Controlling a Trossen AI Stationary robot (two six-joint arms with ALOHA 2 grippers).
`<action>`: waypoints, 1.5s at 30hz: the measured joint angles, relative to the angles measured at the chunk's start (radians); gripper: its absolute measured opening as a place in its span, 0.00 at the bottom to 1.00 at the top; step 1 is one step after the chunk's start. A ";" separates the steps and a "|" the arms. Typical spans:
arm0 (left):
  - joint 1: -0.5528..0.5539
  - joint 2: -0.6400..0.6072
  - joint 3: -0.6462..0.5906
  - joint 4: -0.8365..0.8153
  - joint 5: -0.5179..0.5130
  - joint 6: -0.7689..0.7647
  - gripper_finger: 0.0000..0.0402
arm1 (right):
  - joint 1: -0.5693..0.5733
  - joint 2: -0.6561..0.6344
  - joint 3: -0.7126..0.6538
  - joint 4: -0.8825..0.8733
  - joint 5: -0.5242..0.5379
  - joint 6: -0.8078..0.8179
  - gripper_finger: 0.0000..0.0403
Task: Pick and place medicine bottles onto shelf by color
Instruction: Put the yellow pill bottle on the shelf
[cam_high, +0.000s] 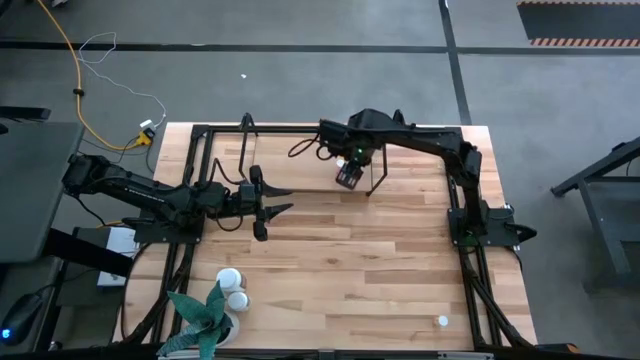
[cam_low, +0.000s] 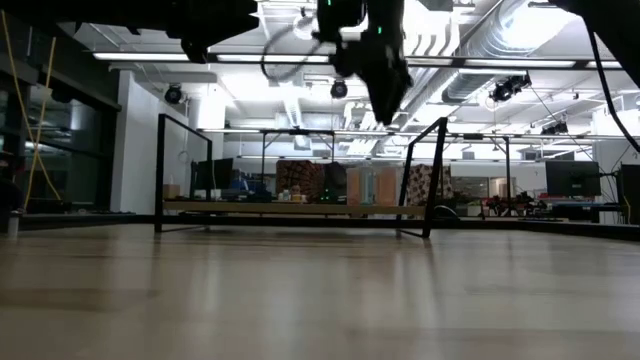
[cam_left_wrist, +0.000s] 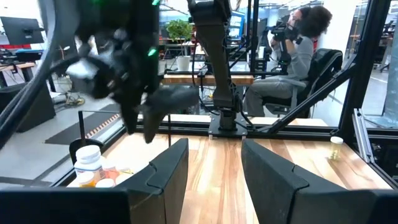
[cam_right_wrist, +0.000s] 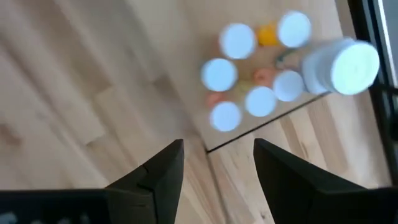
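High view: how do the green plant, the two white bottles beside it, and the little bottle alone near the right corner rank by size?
1. Green plant, clearly largest.
2. White bottle and its neighbour: these look much alike, the first perhaps slightly wider, so I would not rank them.
3. Lone small bottle, smallest.

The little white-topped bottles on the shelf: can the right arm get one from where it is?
Probably yes. The right gripper hangs open right above the bottles, nothing in between. They stand bunched close, so its fingers might bump neighbours. The left gripper waits open farther off.
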 joint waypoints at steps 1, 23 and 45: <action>0.000 0.000 0.000 0.000 0.000 0.000 0.35 | 0.018 -0.008 0.013 -0.006 -0.001 -0.013 0.46; 0.000 0.000 0.000 -0.016 0.015 -0.008 0.35 | 0.558 -0.815 -0.905 0.582 0.004 0.424 0.46; 0.000 0.000 0.000 -0.054 0.015 -0.016 0.35 | 1.137 -0.695 -0.928 0.350 -0.295 1.771 0.46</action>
